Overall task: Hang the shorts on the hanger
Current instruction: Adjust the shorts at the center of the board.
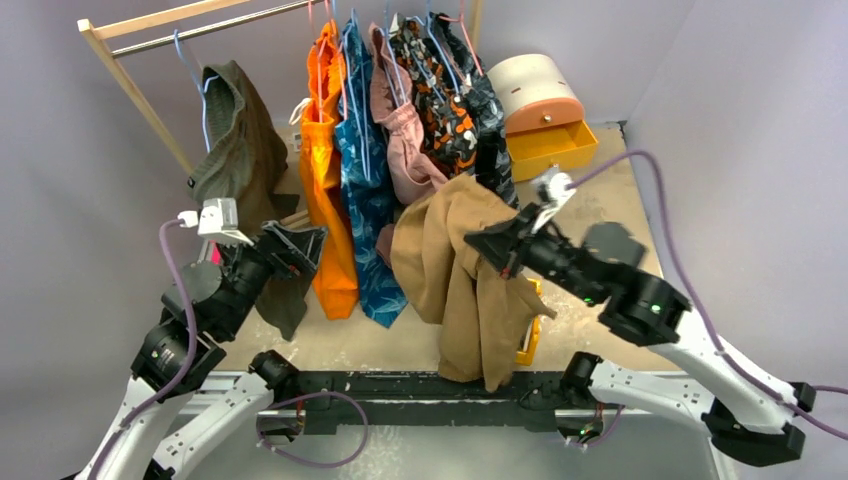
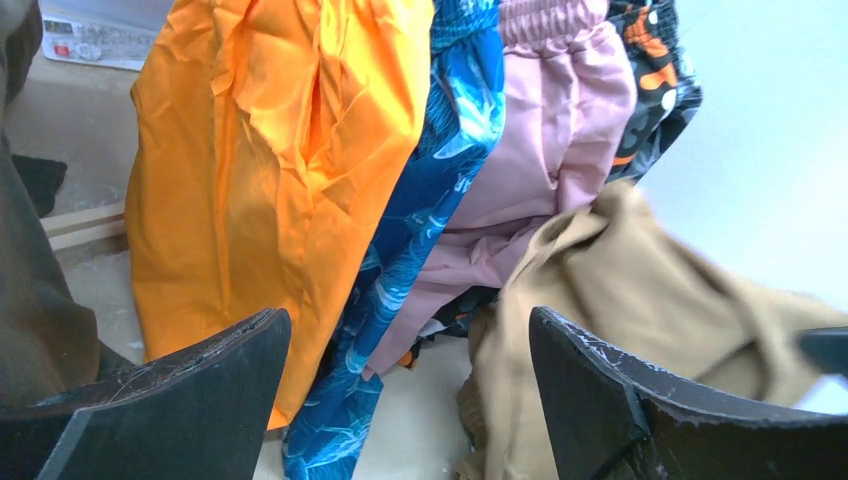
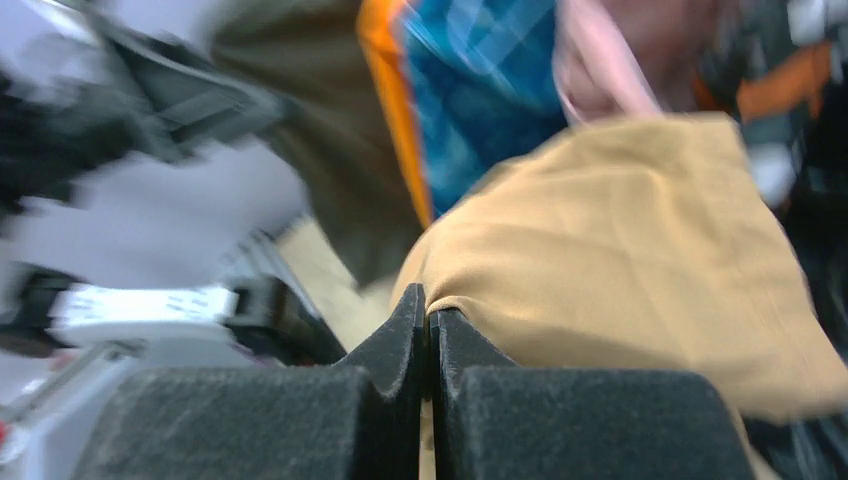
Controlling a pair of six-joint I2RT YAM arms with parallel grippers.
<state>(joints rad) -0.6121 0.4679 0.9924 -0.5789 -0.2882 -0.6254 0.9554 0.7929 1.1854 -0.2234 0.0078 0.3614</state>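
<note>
Grey walls, tan surface (image 1: 345,348), garment rack (image 1: 150,22) along the far side. My right fingers (image 1: 478,243) are pinched shut on the shorts (image 1: 450,285), which hang lengthwise downward at centre, to the right of my left fingers (image 1: 300,245); those stand wide and empty. I identify no free hanger.

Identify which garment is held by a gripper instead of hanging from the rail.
The tan-brown shorts: the shut right gripper pinches them, while the orange shorts, blue garment, pink garment and olive-green garment hang from the rail.
</note>
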